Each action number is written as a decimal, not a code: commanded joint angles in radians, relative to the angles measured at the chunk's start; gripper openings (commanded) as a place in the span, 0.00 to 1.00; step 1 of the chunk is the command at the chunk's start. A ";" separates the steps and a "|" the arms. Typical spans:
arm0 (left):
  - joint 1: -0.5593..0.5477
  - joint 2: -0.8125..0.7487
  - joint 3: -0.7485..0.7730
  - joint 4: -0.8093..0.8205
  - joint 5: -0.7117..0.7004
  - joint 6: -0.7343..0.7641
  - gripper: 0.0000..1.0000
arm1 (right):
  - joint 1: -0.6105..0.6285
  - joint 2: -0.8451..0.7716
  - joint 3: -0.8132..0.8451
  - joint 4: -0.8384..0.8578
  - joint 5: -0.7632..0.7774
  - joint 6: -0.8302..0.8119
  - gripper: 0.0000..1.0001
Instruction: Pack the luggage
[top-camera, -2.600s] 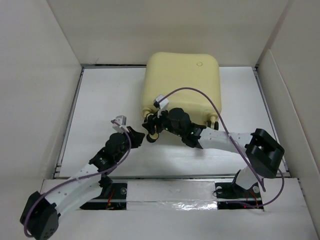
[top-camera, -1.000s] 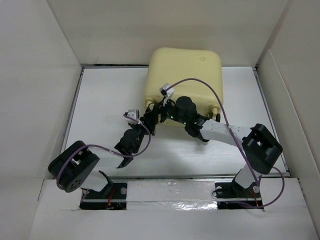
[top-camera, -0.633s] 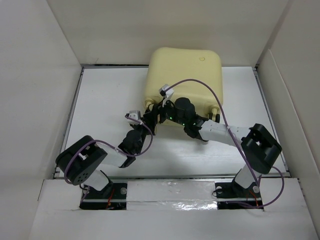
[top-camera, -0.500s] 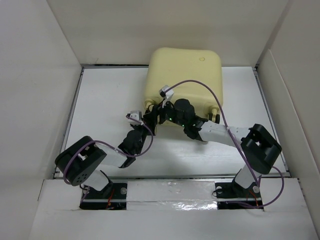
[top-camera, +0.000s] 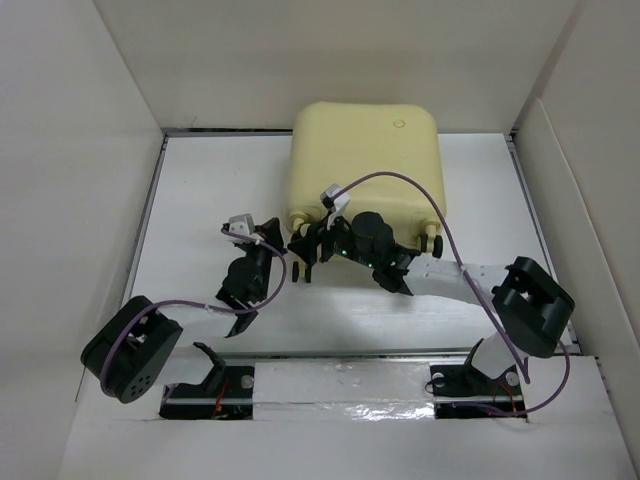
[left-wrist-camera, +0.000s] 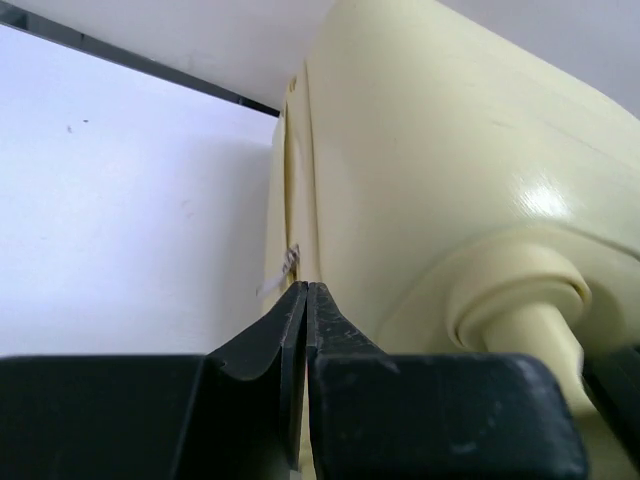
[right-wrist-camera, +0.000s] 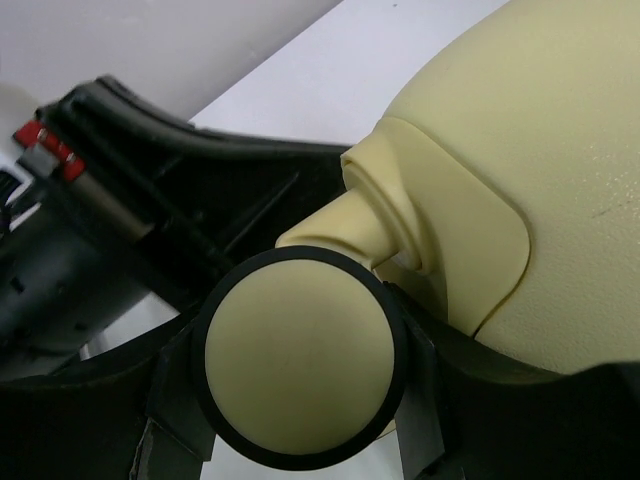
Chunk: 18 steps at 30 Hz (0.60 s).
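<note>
The pale-yellow luggage (top-camera: 365, 160) lies shut on the white table at the back centre, its round emblem (top-camera: 398, 125) facing up. My right gripper (top-camera: 306, 254) is shut on the luggage's near-left wheel (right-wrist-camera: 300, 360), a finger on each side of it. The near-right wheel (top-camera: 432, 243) is free. My left gripper (top-camera: 276, 246) is shut and empty. In the left wrist view its tips (left-wrist-camera: 305, 292) sit close beside the shell's side seam (left-wrist-camera: 298, 200), just below a small zipper pull (left-wrist-camera: 286, 264). The lining is hidden.
White walls (top-camera: 90, 150) enclose the table on the left, back and right. A raised white strip (top-camera: 340, 378) with the arm bases runs along the near edge. A purple cable (top-camera: 440, 225) loops over the right arm.
The left arm has swung back and left, taking its gripper a little away from the luggage corner. The luggage has shifted slightly left and nearer with the right gripper on the wheel.
</note>
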 joint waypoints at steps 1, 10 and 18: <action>0.012 -0.044 -0.024 0.171 0.035 0.004 0.00 | 0.052 -0.099 0.017 0.181 -0.111 0.064 0.00; -0.040 -0.070 -0.139 0.125 0.220 -0.109 0.00 | 0.002 -0.055 0.107 0.121 -0.144 0.047 0.00; -0.040 -0.001 -0.131 0.141 0.374 -0.096 0.02 | -0.008 0.022 0.261 0.046 -0.177 0.021 0.00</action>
